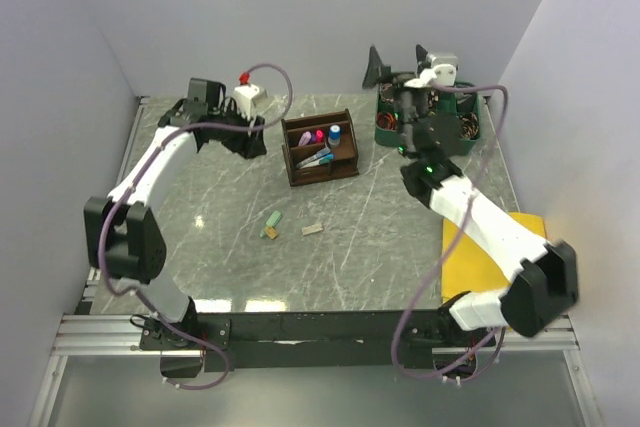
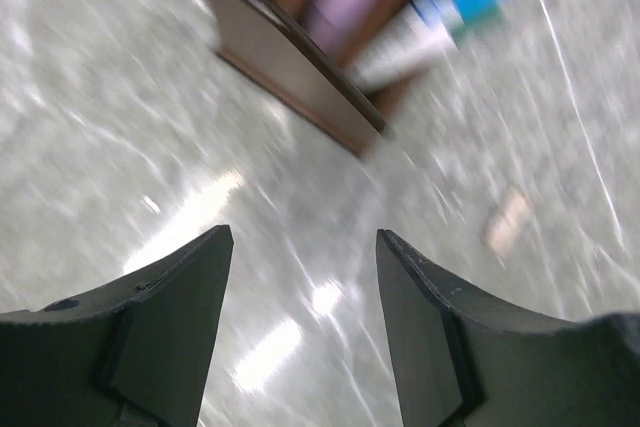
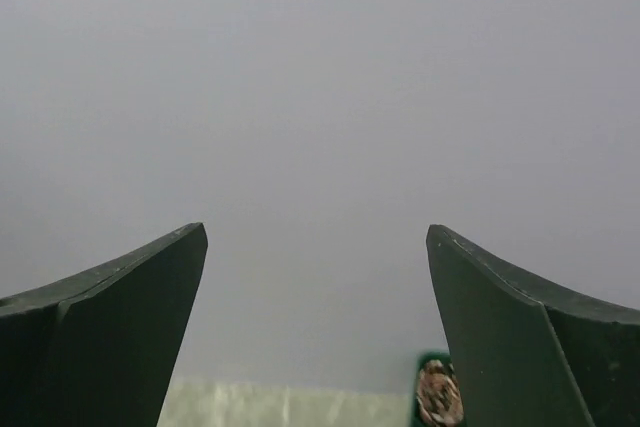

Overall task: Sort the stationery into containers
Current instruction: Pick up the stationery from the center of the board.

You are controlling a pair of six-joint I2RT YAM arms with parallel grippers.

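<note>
The dark brown wooden organiser (image 1: 320, 149) stands at the back middle of the table with pink, purple and blue-capped stationery (image 1: 318, 139) standing in its compartments. A green and tan eraser piece (image 1: 271, 225) and a small tan piece (image 1: 312, 230) lie on the marble in front of it. My left gripper (image 1: 250, 135) hovers just left of the organiser, open and empty. Its view is blurred and shows the organiser (image 2: 300, 67) and the tan piece (image 2: 507, 222) beyond the open left gripper (image 2: 305, 237). My right gripper (image 1: 392, 65) is raised at the back right, open, facing the wall (image 3: 315, 237).
A green tray of coiled cables (image 1: 475, 129) sits at the back right, under the right wrist; its corner (image 3: 437, 392) shows in the right wrist view. A yellow pad (image 1: 490, 247) lies at the right edge. Walls close in on three sides.
</note>
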